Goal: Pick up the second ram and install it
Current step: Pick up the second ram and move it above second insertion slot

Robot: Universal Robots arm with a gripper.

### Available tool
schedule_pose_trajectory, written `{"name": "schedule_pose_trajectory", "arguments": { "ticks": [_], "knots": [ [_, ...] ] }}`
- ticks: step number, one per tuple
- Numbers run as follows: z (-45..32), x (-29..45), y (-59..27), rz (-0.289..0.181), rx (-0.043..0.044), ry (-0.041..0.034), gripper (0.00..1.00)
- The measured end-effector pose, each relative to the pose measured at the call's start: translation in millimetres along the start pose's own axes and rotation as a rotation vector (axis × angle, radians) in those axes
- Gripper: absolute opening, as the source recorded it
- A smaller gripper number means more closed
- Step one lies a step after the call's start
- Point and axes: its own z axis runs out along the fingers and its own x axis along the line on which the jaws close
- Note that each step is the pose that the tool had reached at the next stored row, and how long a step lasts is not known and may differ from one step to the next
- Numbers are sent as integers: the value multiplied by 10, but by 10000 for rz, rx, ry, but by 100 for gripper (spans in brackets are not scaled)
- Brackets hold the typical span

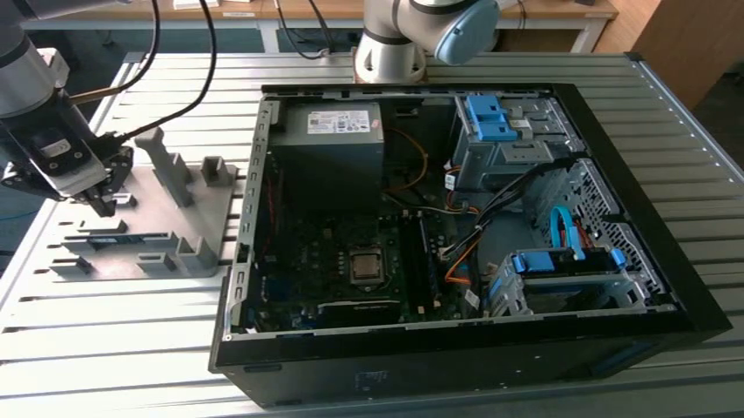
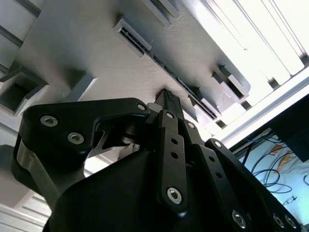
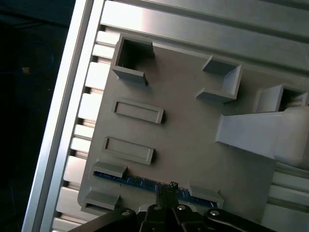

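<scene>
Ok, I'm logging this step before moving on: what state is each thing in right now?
second ram: seated in its slot on the fixture, not lifted.
gripper: at the ram's middle; shut, not gripping it.
grey fixture: the two rectangular frames beside the ram hold nothing.
computer case: lying on its side, side panel off, inside exposed.

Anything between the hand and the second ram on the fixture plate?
Nothing visible. In the first wrist view the hand hangs right over the second ram, which stands on edge in the grey fixture plate. The holder blocks sit near its ends, away from the middle where the hand is.
</scene>
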Motion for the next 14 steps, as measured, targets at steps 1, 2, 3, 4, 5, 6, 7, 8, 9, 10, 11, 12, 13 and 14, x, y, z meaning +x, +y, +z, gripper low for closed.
{"name": "schedule_pose_trajectory", "arguments": {
  "ticks": [1, 2, 3, 4, 5, 6, 7, 8, 9, 10, 11, 12, 13, 14],
  "knots": [
    [0, 0, 0, -60, 2, 1, 10],
    [0, 0, 0, -120, 3, 3, 10],
    [0, 0, 0, -178, 5, 3, 10],
    [0, 0, 0, -235, 7, 5, 10],
    [0, 0, 0, -295, 8, 6, 10],
    [0, 0, 0, -356, 10, 7, 10],
    [0, 0, 0, -430, 12, 8, 10],
    [0, 0, 0, -505, 14, 9, 10],
    [0, 0, 0, -591, 16, 11, 10],
    [0, 0, 0, -680, 19, 13, 10],
    [0, 0, 0, -771, 22, 15, 10],
    [0, 0, 0, -862, 24, 16, 10],
    [0, 0, 0, -956, 27, 18, 10],
    [0, 0, 0, -1042, 30, 20, 10]
  ]
}}
